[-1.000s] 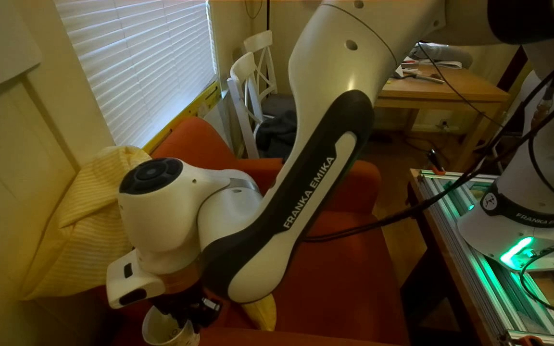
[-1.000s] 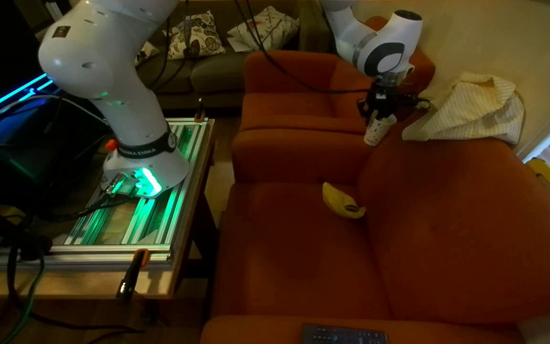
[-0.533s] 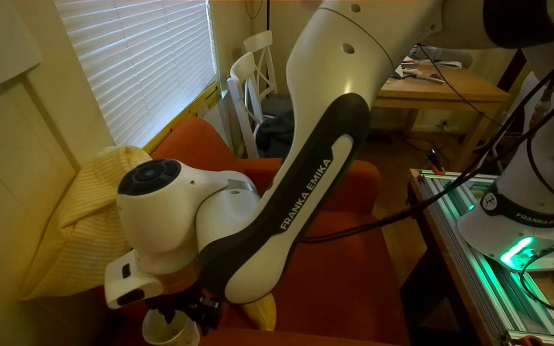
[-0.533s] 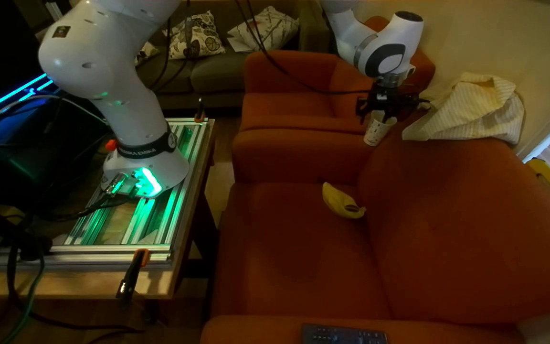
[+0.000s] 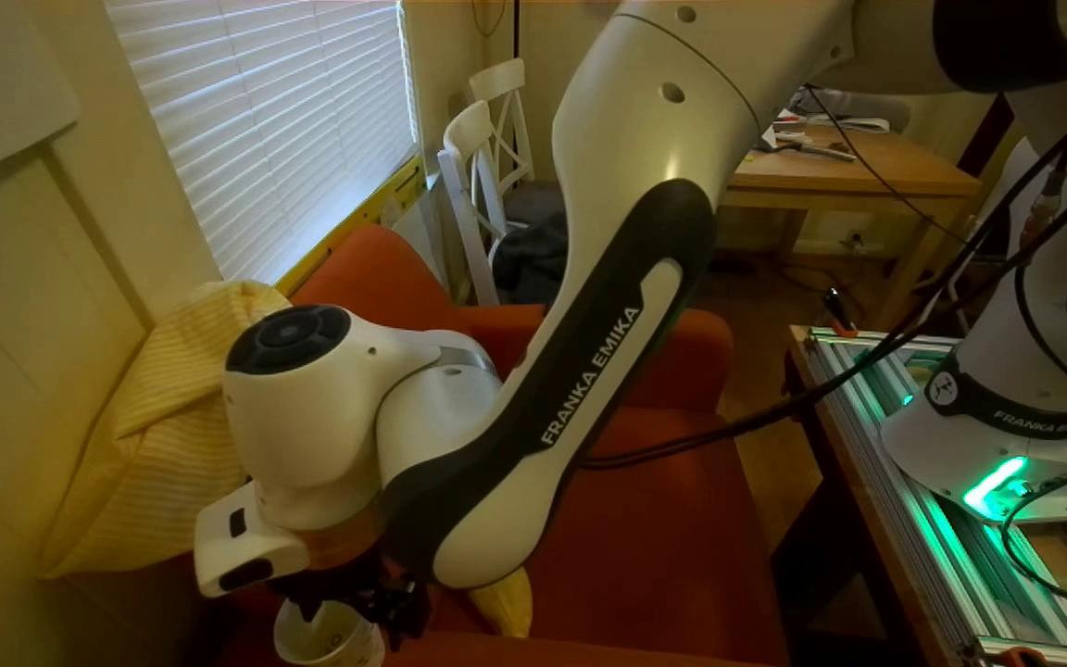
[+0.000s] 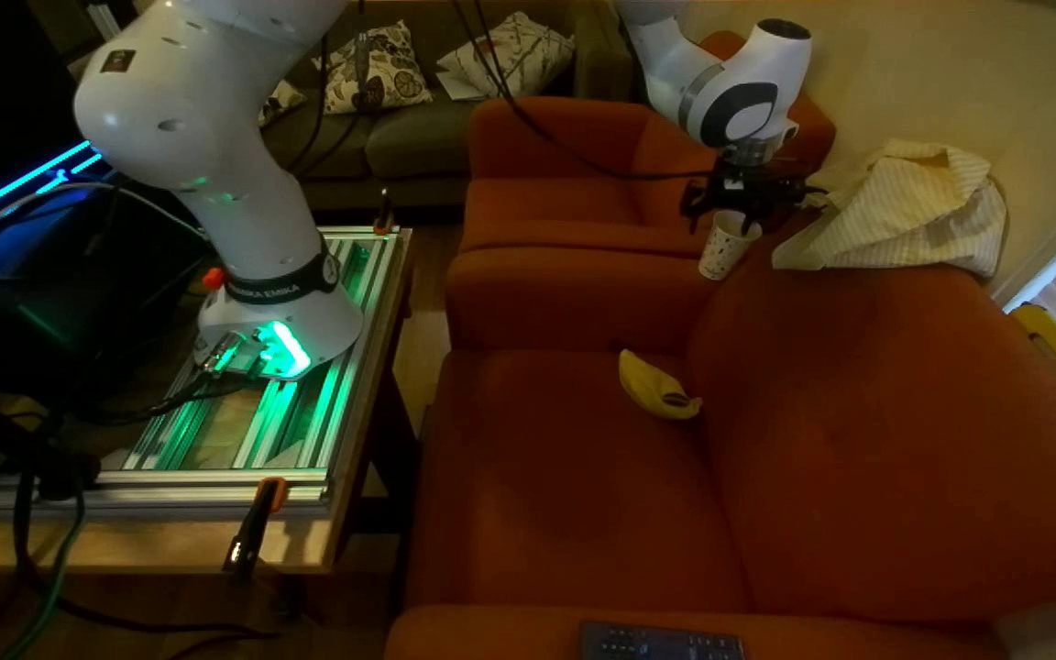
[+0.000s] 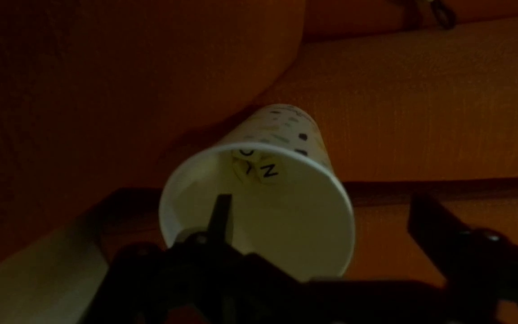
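here the gripper (image 7: pixel 322 199) stands spread over a cup (image 6: pixel 725 253) on the orange sofa (image 6: pixel 565 486), near white blinds (image 5: pixel 283 120).

1. Blocks (image 7: pixel 267 171) are lying in the cup (image 7: pixel 295 211).
2. In an exterior view, a banana (image 6: pixel 652 385) is lying on the sofa (image 6: pixel 555 486).
3. From there, the cup is sitting at one o'clock, the cloth (image 6: pixel 908 211) at two, the remote (image 6: pixel 661 643) at six.

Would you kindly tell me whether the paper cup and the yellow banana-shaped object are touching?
Apart: an exterior view plainly shows orange upholstery between the paper cup and the yellow object.
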Robot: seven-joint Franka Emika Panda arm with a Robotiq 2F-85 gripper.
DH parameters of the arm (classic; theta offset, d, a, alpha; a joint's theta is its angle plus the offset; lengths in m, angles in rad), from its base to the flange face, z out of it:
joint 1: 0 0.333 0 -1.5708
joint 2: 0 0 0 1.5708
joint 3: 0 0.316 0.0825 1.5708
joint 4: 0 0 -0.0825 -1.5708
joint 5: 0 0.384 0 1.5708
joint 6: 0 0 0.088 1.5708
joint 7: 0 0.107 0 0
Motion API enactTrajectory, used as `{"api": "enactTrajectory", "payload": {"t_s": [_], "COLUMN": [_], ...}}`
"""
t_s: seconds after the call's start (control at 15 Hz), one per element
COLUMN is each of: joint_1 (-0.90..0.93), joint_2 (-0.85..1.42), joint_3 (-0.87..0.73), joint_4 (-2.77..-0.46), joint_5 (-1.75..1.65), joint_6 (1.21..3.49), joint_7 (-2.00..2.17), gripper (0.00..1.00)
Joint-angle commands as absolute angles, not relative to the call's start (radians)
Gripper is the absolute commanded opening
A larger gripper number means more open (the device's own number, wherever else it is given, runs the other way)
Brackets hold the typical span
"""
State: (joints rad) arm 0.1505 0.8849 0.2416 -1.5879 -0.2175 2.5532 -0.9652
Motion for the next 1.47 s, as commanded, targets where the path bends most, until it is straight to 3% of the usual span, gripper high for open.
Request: {"api": "enactTrajectory", "payload": {"t_s": [0.0,1.4], "joint_1": [0.147,0.159], "joint_2": [0.865,0.722], "joint_3": [0.251,0.261], "joint_4": [-1.615,-1.728], "joint_5": [-0.228,-0.153], "joint_6": [2.579,2.498], "joint_7": [-0.978,-0.661], "gripper": [1.00,1.00]}}
